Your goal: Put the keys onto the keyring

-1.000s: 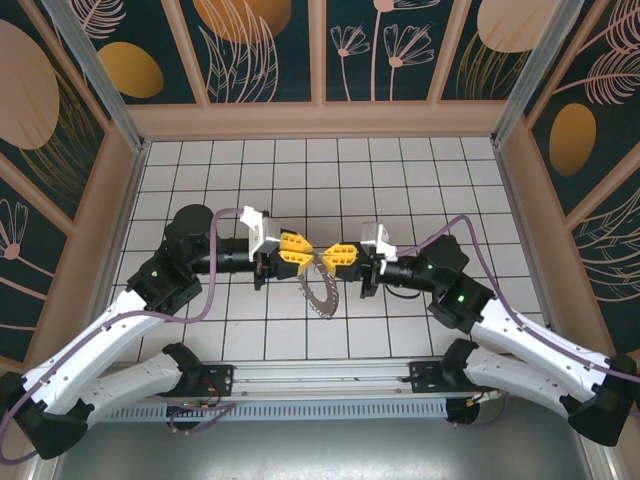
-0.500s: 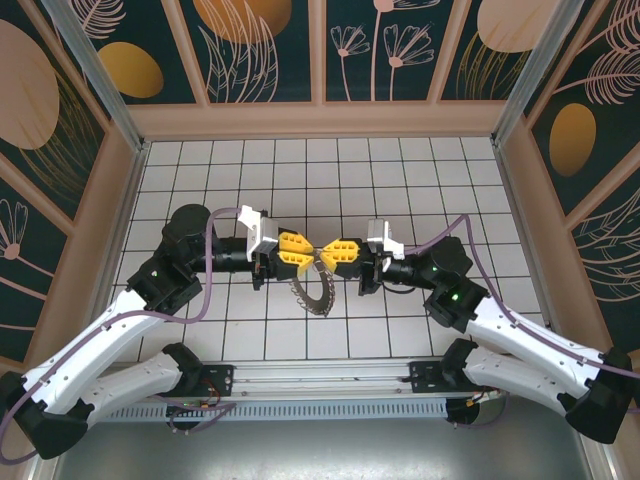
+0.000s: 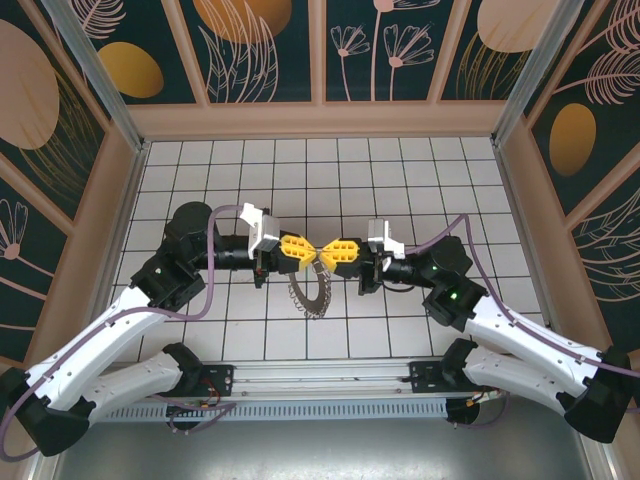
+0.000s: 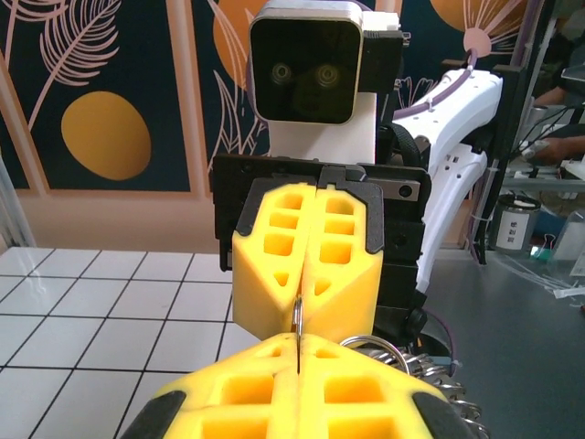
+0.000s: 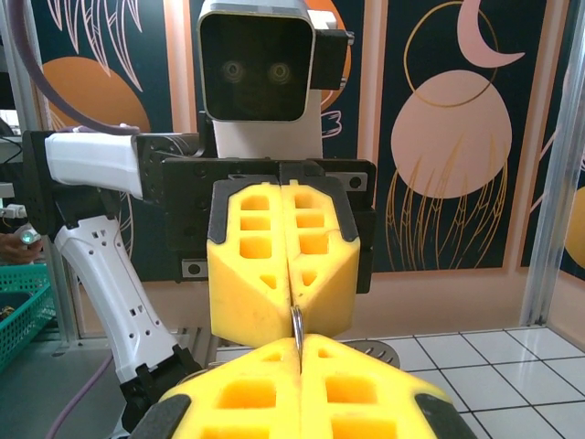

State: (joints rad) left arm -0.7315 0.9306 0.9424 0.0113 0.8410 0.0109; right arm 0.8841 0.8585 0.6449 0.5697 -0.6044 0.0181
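Observation:
My left gripper (image 3: pixel 308 251) and right gripper (image 3: pixel 327 252) meet tip to tip above the middle of the tiled floor. Both are shut on one thin silver ring (image 4: pixel 298 315), which I see edge-on in the seam of each pair of yellow fingers (image 5: pixel 296 320). The grey keyring (image 3: pixel 297 297) with its jagged rim hangs just below the two tips. Its scalloped edge (image 4: pixel 441 382) shows at the lower right of the left wrist view, next to a round wire loop (image 4: pixel 370 345). The keys are out of view.
White tiled floor (image 3: pixel 450 180) lies all round the grippers. Wooden walls with painted panels (image 3: pixel 320 118) close it at the back and both sides. The arm bases and a metal rail (image 3: pixel 320 378) run along the near edge.
The left jaws have closed fully on the thin ring. Both grippers and the hanging keyring have stayed in about the same place.

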